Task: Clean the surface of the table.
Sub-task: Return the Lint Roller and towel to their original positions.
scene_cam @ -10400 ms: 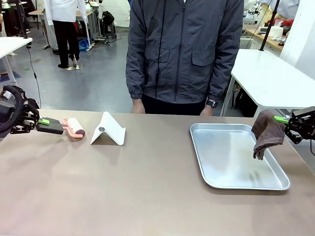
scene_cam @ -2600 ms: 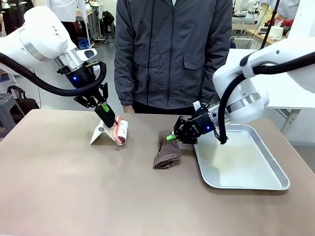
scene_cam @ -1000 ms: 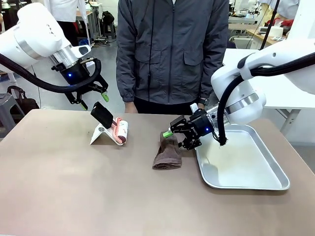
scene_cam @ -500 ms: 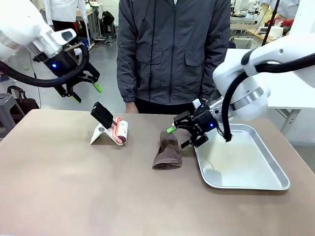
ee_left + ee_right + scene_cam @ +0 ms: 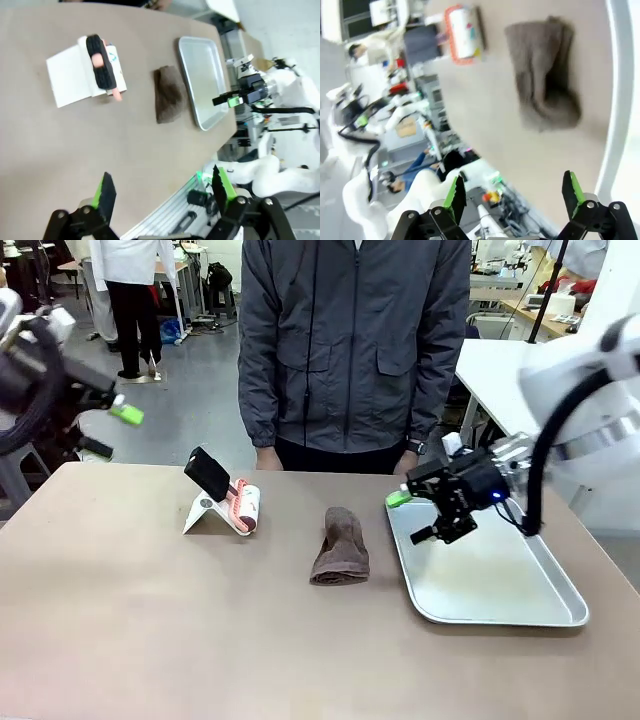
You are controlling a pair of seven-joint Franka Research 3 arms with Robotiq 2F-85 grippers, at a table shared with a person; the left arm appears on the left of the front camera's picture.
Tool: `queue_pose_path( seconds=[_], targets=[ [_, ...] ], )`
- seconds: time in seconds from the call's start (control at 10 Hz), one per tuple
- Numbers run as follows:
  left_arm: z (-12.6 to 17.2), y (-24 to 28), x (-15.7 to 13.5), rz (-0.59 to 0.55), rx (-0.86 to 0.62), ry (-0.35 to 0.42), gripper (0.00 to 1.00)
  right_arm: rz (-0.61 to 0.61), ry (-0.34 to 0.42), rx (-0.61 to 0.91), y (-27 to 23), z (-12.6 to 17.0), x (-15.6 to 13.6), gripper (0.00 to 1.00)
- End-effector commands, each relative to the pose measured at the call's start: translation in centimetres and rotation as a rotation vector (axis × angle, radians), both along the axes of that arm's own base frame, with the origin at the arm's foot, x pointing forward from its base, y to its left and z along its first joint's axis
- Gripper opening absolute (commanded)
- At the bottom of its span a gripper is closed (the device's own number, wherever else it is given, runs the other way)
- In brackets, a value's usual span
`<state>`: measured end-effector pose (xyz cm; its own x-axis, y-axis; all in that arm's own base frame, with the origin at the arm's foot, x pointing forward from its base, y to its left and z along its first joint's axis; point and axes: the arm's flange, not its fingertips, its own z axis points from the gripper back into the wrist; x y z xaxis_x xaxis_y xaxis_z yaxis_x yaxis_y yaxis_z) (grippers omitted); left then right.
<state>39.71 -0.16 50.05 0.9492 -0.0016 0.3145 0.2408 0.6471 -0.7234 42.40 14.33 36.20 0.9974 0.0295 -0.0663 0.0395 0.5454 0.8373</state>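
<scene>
The cloth [image 5: 340,546] is laid mid-tabletop [image 5: 200,630], let go by the right claw. Both claws, left [image 5: 110,430] and right [image 5: 418,517], are spread wide and empty, held clear above the tabletop edges.

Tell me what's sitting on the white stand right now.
A lint roller with a black handle leans on the white stand. The stand's face beneath the roller is covered.

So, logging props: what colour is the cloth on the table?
Brown; the cloth shows best in the front view.
</scene>
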Motion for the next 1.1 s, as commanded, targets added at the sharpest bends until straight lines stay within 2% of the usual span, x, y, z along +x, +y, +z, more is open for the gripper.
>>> queue_pose_path(
  seconds=[0.0,0.1,0.2,0.4,0.5,0.6,0.7,1.0],
  targets=[
    [-4.9,1.6,-1.6,-0.023,-0.1,-0.048,1.0,0.006,-0.042,0.178,-3.4,-0.1,-3.9,1.0],
    [-6.8,2.3,-1.4,-0.016,-0.146,-0.049,1.0,-0.016,-0.068,0.253,-5.2,0.0,-5.1,1.0],
    [-8.1,3.1,-1.1,0.045,-0.184,-0.072,1.0,-0.079,-0.097,0.318,-6.9,0.0,-6.2,1.0],
    [-9.5,4.9,-0.2,0.042,-0.318,-0.165,1.0,-0.215,-0.151,0.426,-9.7,-0.5,-7.1,1.0],
    [-10.3,5.8,0.5,0.049,-0.349,-0.153,1.0,-0.304,-0.19,0.501,-10.8,-1.1,-7.3,1.0],
    [-10.9,6.0,1.4,0.059,-0.345,-0.086,1.0,-0.163,-0.092,0.353,-9.5,0.8,-4.4,1.0],
    [-9.6,5.3,-0.8,0.081,-0.285,-0.124,1.0,-0.163,-0.092,0.353,-9.5,0.8,-4.4,1.0],
    [-9.6,5.3,-0.8,0.081,-0.285,-0.124,1.0,-0.163,-0.092,0.353,-9.5,0.8,-4.4,1.0]
  ],
)
